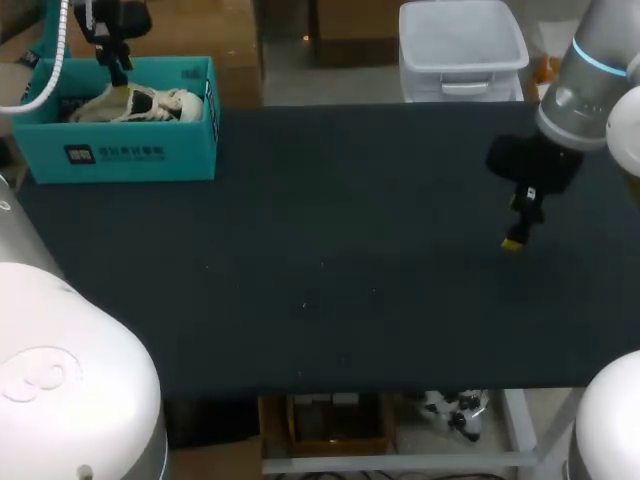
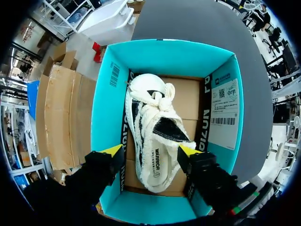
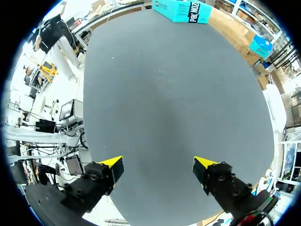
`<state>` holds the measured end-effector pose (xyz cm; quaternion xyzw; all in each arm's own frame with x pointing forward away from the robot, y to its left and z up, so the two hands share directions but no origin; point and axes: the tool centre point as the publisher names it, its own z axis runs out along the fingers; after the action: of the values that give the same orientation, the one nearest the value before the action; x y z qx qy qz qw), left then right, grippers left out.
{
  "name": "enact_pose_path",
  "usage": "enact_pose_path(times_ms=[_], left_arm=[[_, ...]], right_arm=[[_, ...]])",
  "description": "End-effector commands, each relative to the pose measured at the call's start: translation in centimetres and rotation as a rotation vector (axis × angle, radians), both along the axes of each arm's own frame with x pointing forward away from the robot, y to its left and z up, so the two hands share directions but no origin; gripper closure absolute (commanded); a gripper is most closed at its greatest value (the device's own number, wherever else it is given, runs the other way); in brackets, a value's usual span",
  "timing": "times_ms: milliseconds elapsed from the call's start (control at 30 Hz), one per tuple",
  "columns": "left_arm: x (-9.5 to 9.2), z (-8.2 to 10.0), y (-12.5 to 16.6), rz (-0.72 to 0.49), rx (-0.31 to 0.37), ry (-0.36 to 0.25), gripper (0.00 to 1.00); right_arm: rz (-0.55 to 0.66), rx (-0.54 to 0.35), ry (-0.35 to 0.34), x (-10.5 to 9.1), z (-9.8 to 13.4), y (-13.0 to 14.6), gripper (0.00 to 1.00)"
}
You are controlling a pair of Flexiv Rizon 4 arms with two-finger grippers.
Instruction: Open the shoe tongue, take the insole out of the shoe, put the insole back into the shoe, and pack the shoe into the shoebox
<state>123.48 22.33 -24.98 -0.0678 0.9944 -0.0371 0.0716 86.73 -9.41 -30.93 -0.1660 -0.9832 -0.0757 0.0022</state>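
A white shoe with black stripes sits upright inside the open teal shoebox at the table's far left corner. My left gripper hangs over the box. In the left wrist view its yellow-tipped fingers stand open on either side of the shoe's heel, above it and not gripping it. The shoebox wall surrounds the shoe. My right gripper hovers over the table's right side, open with nothing between its fingers. From there the shoebox shows far ahead.
The dark table top stretches between the shoebox and my right gripper. The box stands close to the table's back and left edges.
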Motion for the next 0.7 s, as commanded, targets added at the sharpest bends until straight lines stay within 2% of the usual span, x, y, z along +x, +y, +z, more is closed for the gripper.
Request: enact_pose_path(times_ms=[33,167,333,533,700], left_arm=[[-4.7,4.5,-2.4,0.024,0.036,-0.045,0.00],[-6.9,6.3,-4.9,0.037,0.049,-0.016,0.00],[-10.2,7.4,-8.2,0.049,0.080,0.009,0.00],[-14.2,7.4,-10.8,0.046,0.077,0.025,0.00],[-16.8,5.9,-12.2,0.053,0.083,0.038,0.00]], right_arm=[[0.000,0.001,0.000,0.0,0.0,-0.1,0.00],[0.000,0.001,0.000,0.0,0.0,-0.1,0.00],[0.000,0.001,0.000,0.0,0.0,-0.1,0.00],[0.000,0.001,0.000,0.0,0.0,-0.1,0.00],[0.000,0.001,0.000,0.0,0.0,-0.1,0.00]])
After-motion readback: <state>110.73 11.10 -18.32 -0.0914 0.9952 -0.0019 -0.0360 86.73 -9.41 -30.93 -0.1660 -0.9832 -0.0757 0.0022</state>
